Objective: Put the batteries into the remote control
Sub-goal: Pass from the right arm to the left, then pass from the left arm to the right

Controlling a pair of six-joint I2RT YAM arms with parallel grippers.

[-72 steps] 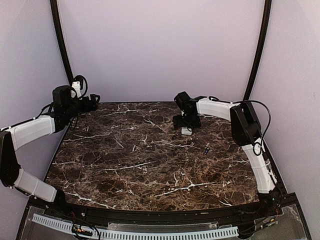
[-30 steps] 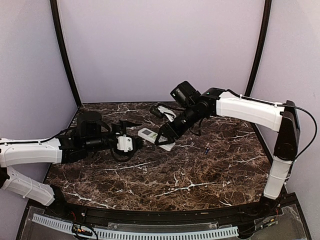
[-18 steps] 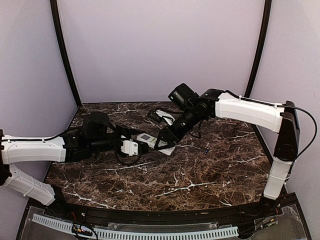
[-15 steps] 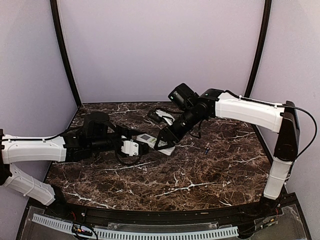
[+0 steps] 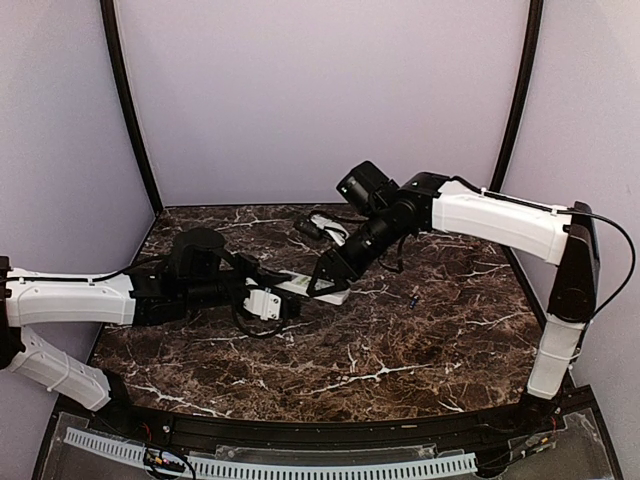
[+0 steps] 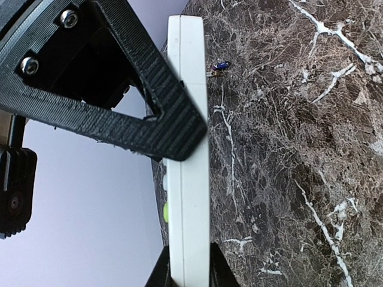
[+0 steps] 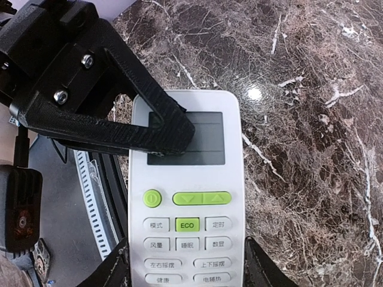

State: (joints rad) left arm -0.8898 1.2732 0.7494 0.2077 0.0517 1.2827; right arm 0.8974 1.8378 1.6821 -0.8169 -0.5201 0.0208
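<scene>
The white remote control (image 5: 303, 285) hangs above the marble between my two grippers. My right gripper (image 5: 326, 281) is shut on its button end. In the right wrist view the remote control (image 7: 187, 203) faces the camera, with the right gripper (image 7: 185, 270) pressing on both long edges. My left gripper (image 5: 281, 296) is shut on the screen end. In the left wrist view the remote control (image 6: 188, 197) appears edge-on, pinched front and back by the left gripper (image 6: 187, 274). One small bluish battery (image 6: 220, 66) lies on the marble to the right, also the battery (image 5: 413, 297) seen from above.
The dark marble table (image 5: 330, 350) runs to a black raised rim, with a white perforated strip (image 5: 270, 466) along the near edge. Purple walls close in the back and sides. Both arms reach in across the table's middle.
My left gripper has slid right onto the remote's screen end and closed on it. The right gripper has closed on the remote and lifted it off the table.
</scene>
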